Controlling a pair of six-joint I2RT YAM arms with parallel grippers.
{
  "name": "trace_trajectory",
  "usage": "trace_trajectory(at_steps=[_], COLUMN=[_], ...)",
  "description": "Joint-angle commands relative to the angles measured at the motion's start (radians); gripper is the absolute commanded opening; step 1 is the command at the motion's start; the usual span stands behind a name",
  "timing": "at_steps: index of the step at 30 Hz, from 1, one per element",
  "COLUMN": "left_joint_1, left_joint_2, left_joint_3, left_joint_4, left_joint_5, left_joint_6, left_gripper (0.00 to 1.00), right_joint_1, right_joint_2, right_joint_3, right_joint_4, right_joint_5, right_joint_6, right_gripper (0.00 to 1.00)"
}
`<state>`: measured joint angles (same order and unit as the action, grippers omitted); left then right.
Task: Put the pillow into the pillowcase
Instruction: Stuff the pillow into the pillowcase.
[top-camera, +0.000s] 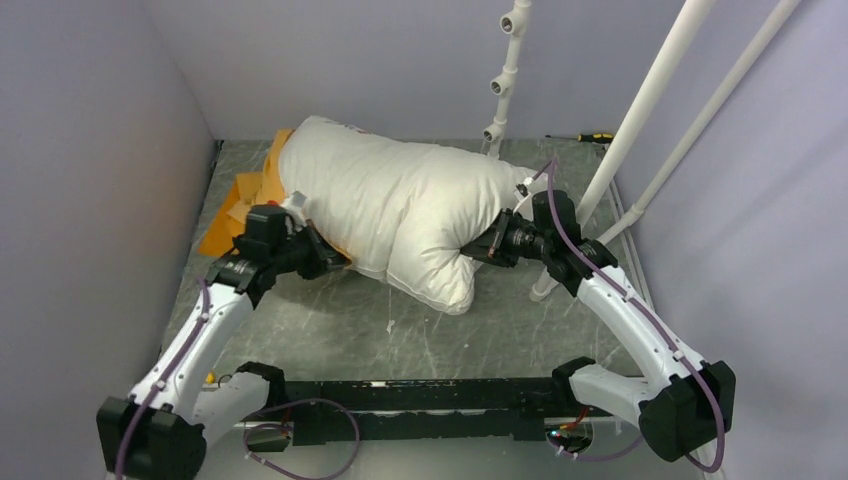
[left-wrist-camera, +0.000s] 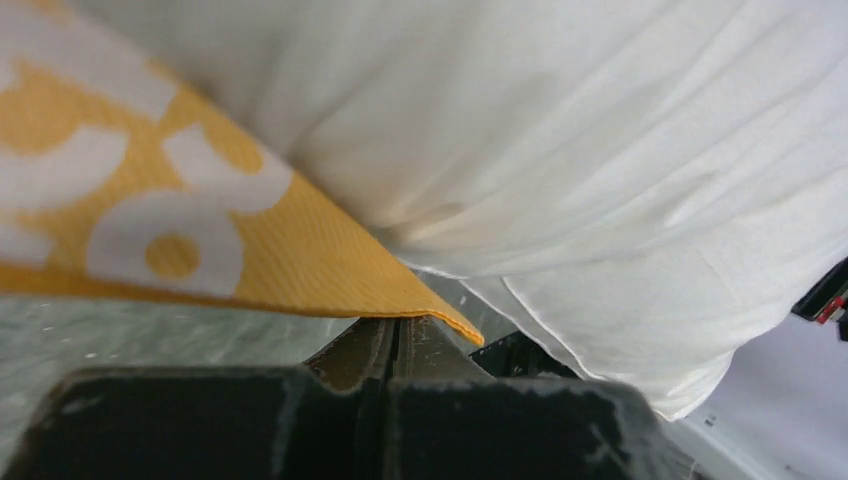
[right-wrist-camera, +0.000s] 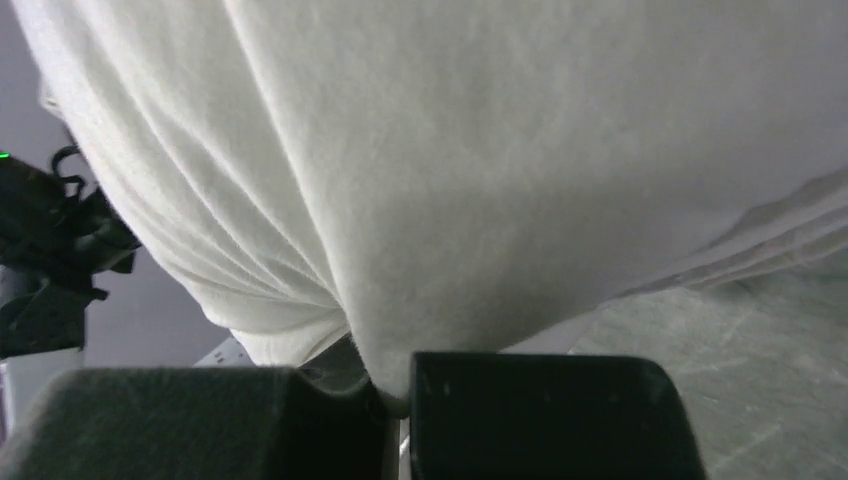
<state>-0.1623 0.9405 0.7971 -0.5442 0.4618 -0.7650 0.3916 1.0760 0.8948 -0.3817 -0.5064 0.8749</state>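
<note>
Pillow lies across the far half of the table, plump, with one lobe sagging toward the middle. Case is at the far-left corner, part of it under the pillow's left end. Pillow not in it yet, as far as shows.

Left gripper: fingers together, pinched on the case's hem by the look of its wrist view, right under the pillow. Right gripper: clamped on a fold of pillow fabric at the right end, near the right edge.

Step, I'd judge: feed the pillow's left end into the case mouth. To do it well:
- Left lifts the hem so the mouth gapes, not just drags the case. It should pinch one layer only; can't tell if it does.
- Right pushes the pillow left and low, corner first.
- The right grip is on thin cover fabric, so it may bunch or slip; go slow.
- Mind the poles beside the right arm.
</note>
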Motion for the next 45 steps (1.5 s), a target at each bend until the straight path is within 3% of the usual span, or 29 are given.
trace_trajectory(at_steps=[1,4,6,9,12,14,15,20,23,32,37,41,45], left_joint_1=[-0.261,-0.419,-0.46,-0.466,-0.467,-0.462,-0.454,-0.332,-0.184,0.171,0.303,0.355,0.39], left_joint_2=[0.064,0.158,0.205,0.233,0.225,0.208,0.199,0.196,0.228,0.488,0.665,0.796,0.905], left_joint_3=[0.13,0.205,0.257,0.328,0.42,0.484,0.516,0.654,0.704,0.798,0.861,0.933,1.009], left_joint_4=[0.085,0.082,0.037,-0.074,-0.24,-0.335,-0.369,-0.484,-0.488,-0.298,-0.196,-0.132,-0.101], left_joint_5=[0.002,-0.086,-0.127,-0.165,-0.266,-0.322,-0.329,-0.301,-0.283,-0.25,-0.207,-0.152,-0.057], left_joint_6=[-0.12,-0.098,-0.068,-0.004,0.08,0.129,0.159,0.267,0.329,0.398,0.387,0.413,0.433], left_gripper=[0.0,0.0,0.0,0.03,0.54,0.74,0.79,0.85,0.85,0.84,0.85,0.85,0.83], right_joint_1=[0.012,0.012,0.012,0.012,0.012,0.012,0.012,0.013,0.02,0.115,0.18,0.225,0.279], right_joint_2=[-0.063,-0.07,-0.073,-0.083,-0.09,-0.09,-0.088,-0.001,0.106,0.524,0.853,1.056,1.113], right_joint_3=[0.073,0.127,0.168,0.244,0.327,0.368,0.389,0.478,0.513,0.717,1.026,1.247,1.194], right_joint_4=[-0.042,-0.184,-0.272,-0.397,-0.477,-0.477,-0.462,-0.332,-0.214,0.115,0.107,0.005,-0.068], right_joint_5=[0.035,0.151,0.236,0.373,0.435,0.388,0.356,0.146,0.047,0.003,0.022,0.03,0.043], right_joint_6=[-0.08,-0.154,-0.198,-0.254,-0.302,-0.321,-0.327,-0.315,-0.307,-0.317,-0.357,-0.411,-0.451], right_gripper=[0.0,0.0,0.1,0.47,0.81,0.91,0.94,0.95,0.93,0.95,0.96,0.94,0.8])
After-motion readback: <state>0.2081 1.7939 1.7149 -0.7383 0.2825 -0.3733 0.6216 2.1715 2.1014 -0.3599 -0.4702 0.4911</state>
